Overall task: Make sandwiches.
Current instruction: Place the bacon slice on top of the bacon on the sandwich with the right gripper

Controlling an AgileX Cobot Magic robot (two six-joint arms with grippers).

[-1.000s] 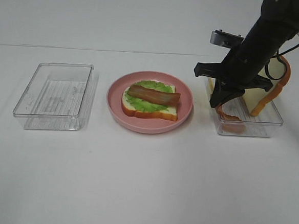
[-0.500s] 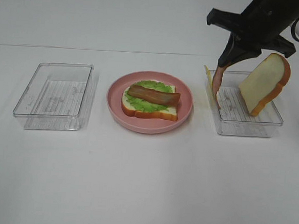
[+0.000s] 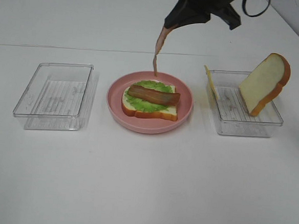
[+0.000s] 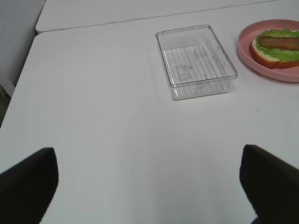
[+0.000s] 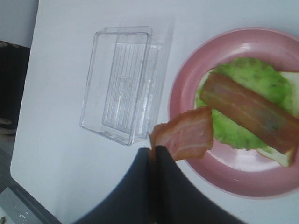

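Bacon strip point(image 3: 158, 51) now over plate point(image 3: 148, 126), right hand point(image 5: 153, 150) clamped on it

You have a white, matte table top point(image 3: 144, 183) filling the high view, with a thin seam point(image 3: 92, 49) running straight across it behind everything it carries. Three things stand on it in a row, side by side, none touching another. On the left you see a clear rectangular plastic tray with a ribbed floor point(image 3: 58, 98); the white surface shows through its walls. In the middle a round pink plate point(image 3: 115, 103) lies flat, casting a soft shadow along its near edge. On the right you find a second clear rectangular plastic tray point(image 3: 243, 130) of the same kind, level with the plate and close beside it.
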